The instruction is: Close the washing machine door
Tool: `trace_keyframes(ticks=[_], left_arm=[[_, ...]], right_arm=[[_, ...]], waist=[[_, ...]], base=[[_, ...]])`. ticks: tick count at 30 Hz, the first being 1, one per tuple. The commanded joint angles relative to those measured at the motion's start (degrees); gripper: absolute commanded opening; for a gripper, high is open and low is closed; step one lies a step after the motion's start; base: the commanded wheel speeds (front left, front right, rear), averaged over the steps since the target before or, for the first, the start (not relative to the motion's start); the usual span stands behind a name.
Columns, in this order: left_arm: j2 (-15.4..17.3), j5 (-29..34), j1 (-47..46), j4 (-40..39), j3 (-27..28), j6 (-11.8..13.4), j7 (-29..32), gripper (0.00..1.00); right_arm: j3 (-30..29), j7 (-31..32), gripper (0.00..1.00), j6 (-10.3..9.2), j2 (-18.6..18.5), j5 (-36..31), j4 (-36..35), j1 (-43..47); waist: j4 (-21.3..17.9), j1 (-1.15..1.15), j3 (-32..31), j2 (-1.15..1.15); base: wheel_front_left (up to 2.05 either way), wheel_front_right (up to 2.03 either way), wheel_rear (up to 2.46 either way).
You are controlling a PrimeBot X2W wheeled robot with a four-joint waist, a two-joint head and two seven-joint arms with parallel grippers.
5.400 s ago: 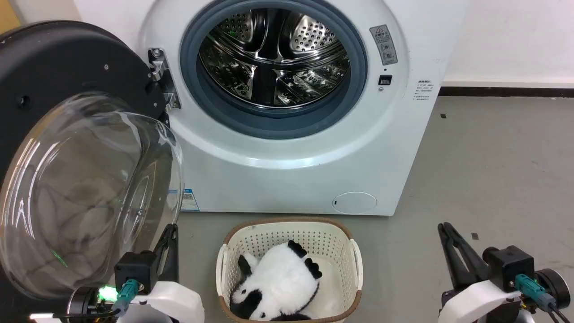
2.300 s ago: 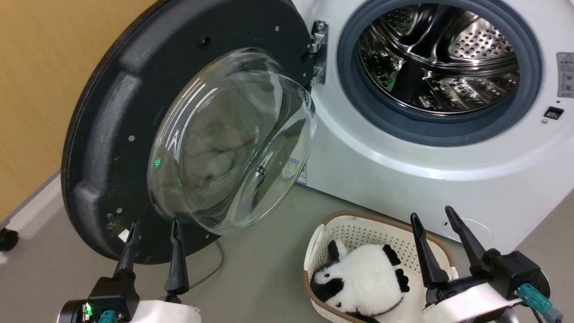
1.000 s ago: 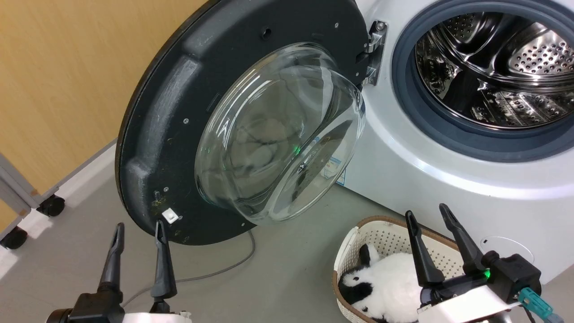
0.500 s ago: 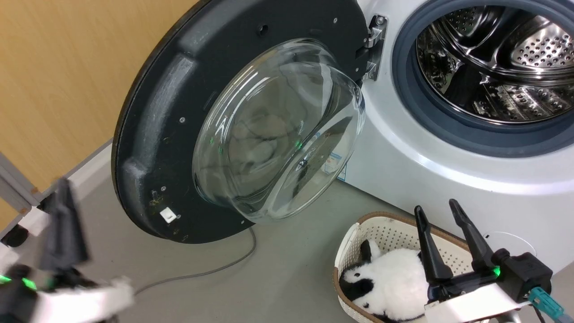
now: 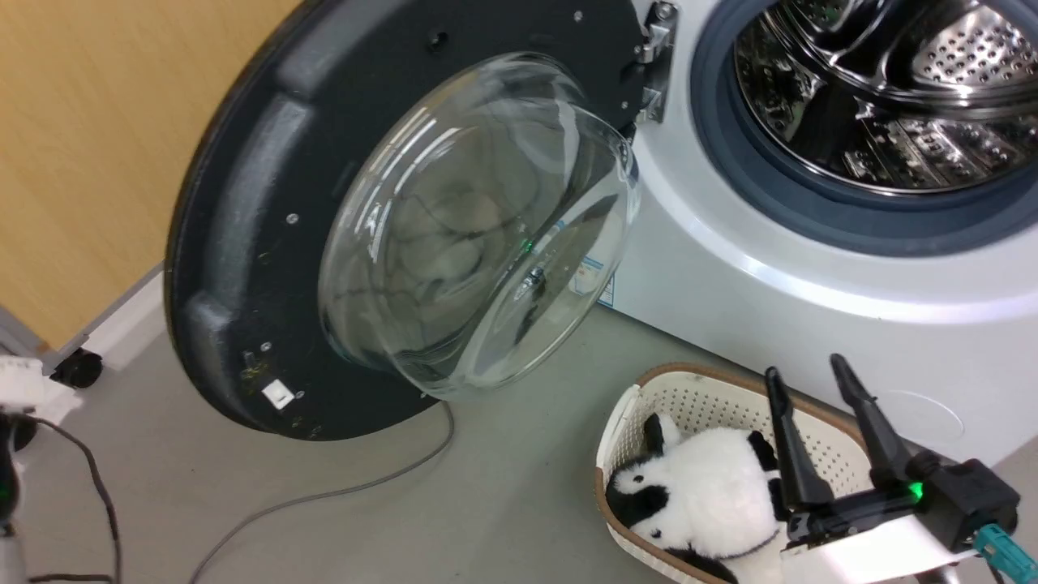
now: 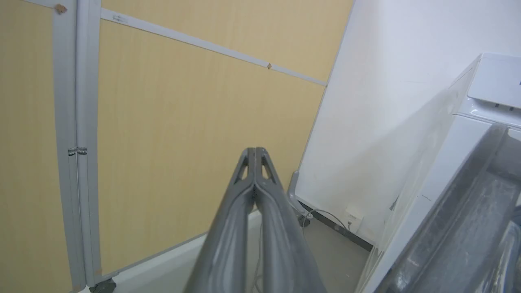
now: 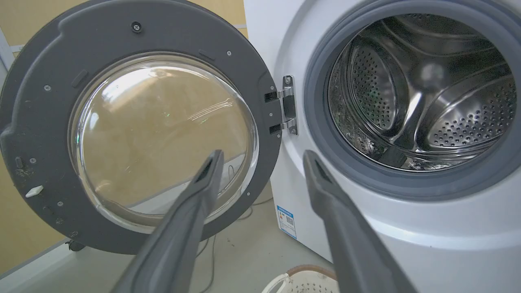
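The washing machine door (image 5: 243, 203) stands swung wide open to the left, its matte black inner face and bulging glass bowl (image 5: 470, 227) facing me. The white washing machine (image 5: 770, 268) shows its steel drum (image 5: 876, 89) and grey gasket. My right gripper (image 5: 807, 375) is open at the lower right over the basket, well short of the machine; its wrist view looks past its own tips (image 7: 262, 154) at the door (image 7: 36, 122) and the drum (image 7: 423, 93). My left gripper (image 6: 255, 151) is shut on nothing, out beyond the door's rim (image 6: 447, 228), pointing at the yellow wall.
A cream basket (image 5: 649, 397) with a panda toy (image 5: 697, 487) sits on the floor before the machine. A grey cable (image 5: 340, 491) runs under the door. A yellow panel wall (image 5: 81, 162), grey frame posts (image 6: 77, 162) and a caster (image 5: 77, 369) stand left.
My left arm has swung out to the left, its fingers leaving the head view, and they went from open to shut. The head view shifted a little. The door stays wide open.
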Motion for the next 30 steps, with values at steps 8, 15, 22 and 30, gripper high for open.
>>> trace_keyframes(ticks=[8,15,22,30], left_arm=[[1.1,-20.6,-7.2,14.7,1.1,-0.2,13.7,0.0],[-0.7,-33.0,-7.3,21.0,1.9,-0.2,30.5,0.0],[-1.7,-42.8,-4.6,18.3,2.6,-0.2,43.1,0.0],[-4.1,-50.5,-0.8,12.4,2.4,-0.1,53.4,0.0]], right_arm=[[1.2,-0.2,1.0,0.05,-1.5,0.3,-0.4,-0.7],[2.0,-0.2,1.0,0.05,-1.7,0.3,-0.2,-1.5],[2.4,-0.2,1.0,0.05,-1.6,0.4,0.5,-2.0],[2.3,-0.2,1.0,0.05,-0.6,0.6,1.5,-1.5]], waist=[[-1.9,0.0,2.1,0.0],[-3.0,0.0,2.7,0.0],[-4.1,0.0,2.6,0.0],[-5.5,0.0,0.7,0.0]], base=[[0.0,0.0,0.0],[0.0,0.0,0.0],[0.0,0.0,0.0],[0.0,0.0,0.0]])
